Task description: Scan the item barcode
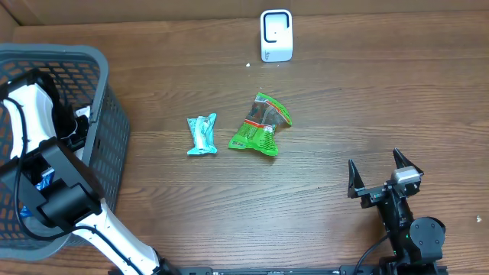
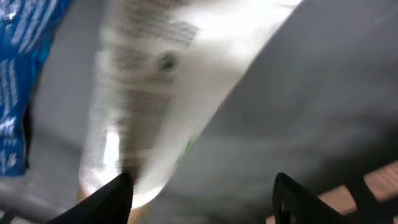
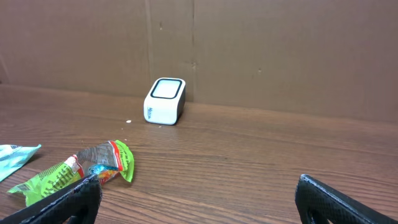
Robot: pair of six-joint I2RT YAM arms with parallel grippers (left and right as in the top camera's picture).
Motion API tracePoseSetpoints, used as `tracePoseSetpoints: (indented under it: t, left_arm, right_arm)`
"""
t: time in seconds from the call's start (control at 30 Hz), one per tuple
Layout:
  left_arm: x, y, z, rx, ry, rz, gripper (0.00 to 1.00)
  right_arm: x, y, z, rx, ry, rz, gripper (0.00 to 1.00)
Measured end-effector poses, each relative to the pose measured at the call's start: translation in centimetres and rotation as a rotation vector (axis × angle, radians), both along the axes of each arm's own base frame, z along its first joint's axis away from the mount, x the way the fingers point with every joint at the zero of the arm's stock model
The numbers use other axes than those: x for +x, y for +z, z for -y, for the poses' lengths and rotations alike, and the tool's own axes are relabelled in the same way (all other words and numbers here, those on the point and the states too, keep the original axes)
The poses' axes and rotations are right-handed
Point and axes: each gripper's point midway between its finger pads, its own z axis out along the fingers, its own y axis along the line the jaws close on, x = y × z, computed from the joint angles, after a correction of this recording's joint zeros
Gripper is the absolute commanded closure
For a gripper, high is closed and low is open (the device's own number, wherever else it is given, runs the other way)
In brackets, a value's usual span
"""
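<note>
Okay, the left gripper (image 2: pixel 202 190) is reaching down inside the grey slatted plastic basket (image 1: pixel 107 107) at the left edge of the brown wooden table (image 1: pixel 344 114). Its fingers are standing apart, with only the basket floor and part of a loose white packet showing between them, so it is gripping nothing. The white printed packet (image 2: pixel 155 74) is lying just off one fingertip, with a blue printed packet (image 2: pixel 18 81) to its left. The view is blurred, so no barcode is readable. The white packet is probably the item being gone for, and the claw is likely spread so it can straddle it.

The right gripper (image 1: pixel 374 164) is hovering at the near right, fully spread and empty, likely keeping clear of the scanning lane. The small white box scanner (image 1: pixel 276 35) is sitting at the far centre, its window facing the table so an item can be shown to it. A green crinkled snack bag (image 1: pixel 261 126) and a light-teal wrapper (image 1: pixel 202 135) are lying mid-table, near each other but not touching.
</note>
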Motion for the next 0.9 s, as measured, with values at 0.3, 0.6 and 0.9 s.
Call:
tracePoseSetpoints:
  t: [0.3,0.6,0.9]
  left_arm:
    - [2.1,4.3,-1.4,0.062,0.007,0.088,0.3]
    - [1.4,1.1,-1.9,0.093,-0.002,0.048,0.28]
    - [-0.1,-3.4,-1.8,0.108,-0.008,0.004,0.45]
  right_arm:
    - [0.0,0.0,0.0,0.0,0.0,0.0,0.0]
    - [0.0,0.0,0.0,0.0,0.0,0.0,0.0]
    - [0.0,0.0,0.0,0.0,0.0,-0.001,0.0]
